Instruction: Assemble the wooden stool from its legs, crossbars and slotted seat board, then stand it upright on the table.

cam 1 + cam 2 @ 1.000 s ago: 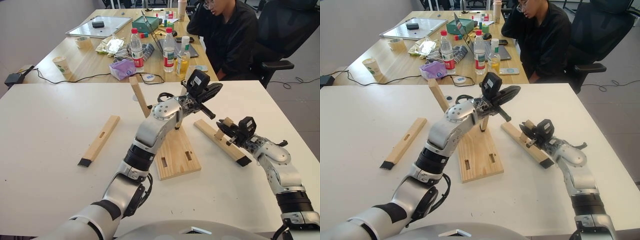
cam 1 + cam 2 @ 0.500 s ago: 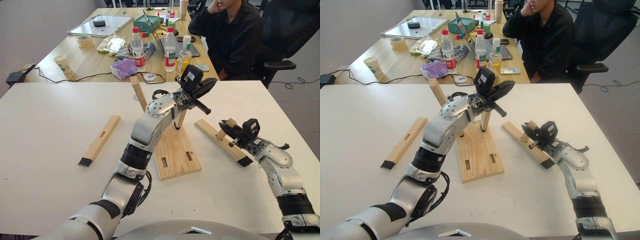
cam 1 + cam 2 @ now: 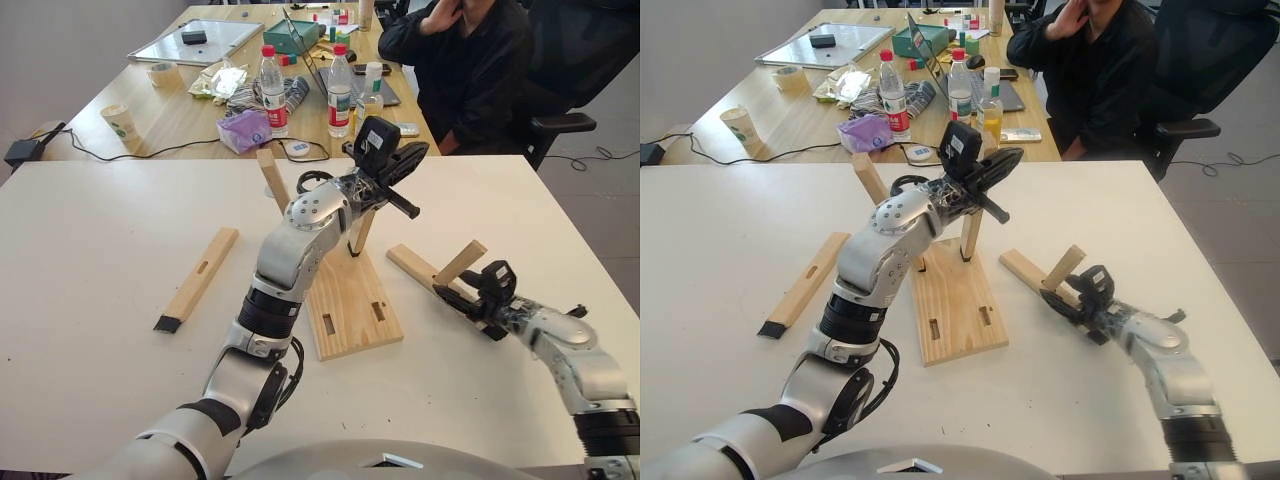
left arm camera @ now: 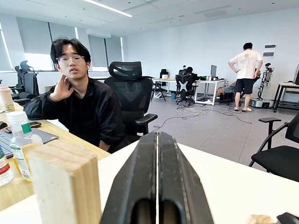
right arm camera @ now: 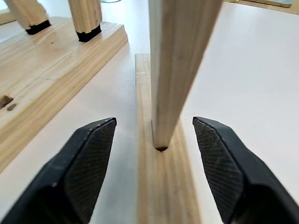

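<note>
The stool is not yet in one piece. Its seat board (image 3: 352, 305) lies flat in the middle of the table (image 3: 90, 220), with an upright leg (image 3: 360, 232) and a leaning leg (image 3: 270, 180) planted at its far end. A third leg (image 3: 425, 272) lies to the right of the board with a crossbar (image 3: 461, 262) standing tilted in its slot. A fourth leg (image 3: 198, 278) lies well apart on the left.

The crossbar seems to sit only loosely. The right gripper (image 3: 466, 297) has its fingers (image 5: 88, 163) apart, one on each side of the crossbar's foot, and they do not touch it. If they close off-centre, or the arm brushes it, the crossbar may tip out or drag the third leg along. The left gripper (image 4: 157, 154), with fingers pressed together and holding nothing, hangs just beside the top of the upright leg. I judge that a push there could lever this leg out of the board. The leaning leg also looks not fully seated.

Compared with a second ago, the right gripper has drawn back toward the robot, and the crossbar now stands free. The left gripper has moved slightly to the robot's left. The head camera has also shifted a little.
</note>
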`<state>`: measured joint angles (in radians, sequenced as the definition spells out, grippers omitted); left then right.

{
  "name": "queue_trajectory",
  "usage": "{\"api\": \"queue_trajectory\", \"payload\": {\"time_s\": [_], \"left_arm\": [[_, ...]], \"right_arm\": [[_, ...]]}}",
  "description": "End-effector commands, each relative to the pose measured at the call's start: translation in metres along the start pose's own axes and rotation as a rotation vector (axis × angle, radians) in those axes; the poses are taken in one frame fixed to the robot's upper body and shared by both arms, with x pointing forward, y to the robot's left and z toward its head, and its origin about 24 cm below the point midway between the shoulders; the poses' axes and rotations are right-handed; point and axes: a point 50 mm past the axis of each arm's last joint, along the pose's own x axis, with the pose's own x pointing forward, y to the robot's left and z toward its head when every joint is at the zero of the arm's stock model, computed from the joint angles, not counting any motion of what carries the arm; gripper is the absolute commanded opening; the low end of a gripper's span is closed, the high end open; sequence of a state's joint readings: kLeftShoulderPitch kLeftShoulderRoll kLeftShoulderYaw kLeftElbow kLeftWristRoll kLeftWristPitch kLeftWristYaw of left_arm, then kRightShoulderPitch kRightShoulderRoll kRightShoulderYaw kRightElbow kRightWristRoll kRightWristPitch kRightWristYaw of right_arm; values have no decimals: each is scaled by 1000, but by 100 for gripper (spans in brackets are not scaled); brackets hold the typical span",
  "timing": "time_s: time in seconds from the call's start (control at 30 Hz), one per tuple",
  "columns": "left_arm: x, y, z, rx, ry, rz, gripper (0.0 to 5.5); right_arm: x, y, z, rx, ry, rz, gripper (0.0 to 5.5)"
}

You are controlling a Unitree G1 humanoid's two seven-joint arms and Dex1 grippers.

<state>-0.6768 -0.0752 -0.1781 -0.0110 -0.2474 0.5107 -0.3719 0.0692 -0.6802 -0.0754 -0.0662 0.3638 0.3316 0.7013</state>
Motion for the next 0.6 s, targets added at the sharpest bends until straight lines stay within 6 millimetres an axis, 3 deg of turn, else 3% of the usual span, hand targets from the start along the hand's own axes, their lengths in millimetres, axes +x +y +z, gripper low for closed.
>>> {"api": "queue_trajectory", "payload": {"time_s": [0.03, 0.47, 0.6], "left_arm": [[-4, 3, 0, -6, 4, 29, 0], [-10, 5, 5, -15, -4, 47, 0], [-11, 7, 11, -1, -13, 47, 0]], "right_arm": [[-10, -2, 5, -67, 96, 48, 325], [3, -7, -17, -55, 280, 17, 325], [2, -4, -16, -19, 282, 58, 239]]}}
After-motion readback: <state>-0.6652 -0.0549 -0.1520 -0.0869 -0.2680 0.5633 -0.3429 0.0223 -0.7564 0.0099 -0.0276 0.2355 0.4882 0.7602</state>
